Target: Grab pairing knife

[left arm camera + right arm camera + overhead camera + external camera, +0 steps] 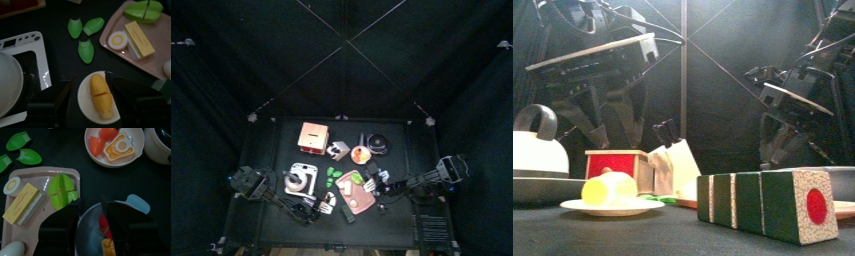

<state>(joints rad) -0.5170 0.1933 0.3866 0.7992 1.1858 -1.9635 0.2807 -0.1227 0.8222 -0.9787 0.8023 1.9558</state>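
1. The left wrist view shows the left gripper (90,80), jaws wide, over a white plate (85,102) of corn (101,95) beside the pink tray (160,37).
2. The right wrist view shows the right gripper (93,207), jaws apart, over a bowl (133,203) of red and orange pieces beside that tray.
3. I cannot tell where the pairing knife is.

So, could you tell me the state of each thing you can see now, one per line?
left gripper: open, above the corn
corn: lying on white plate
pink tray: holds green vegetable, egg half, butter block
right gripper: open
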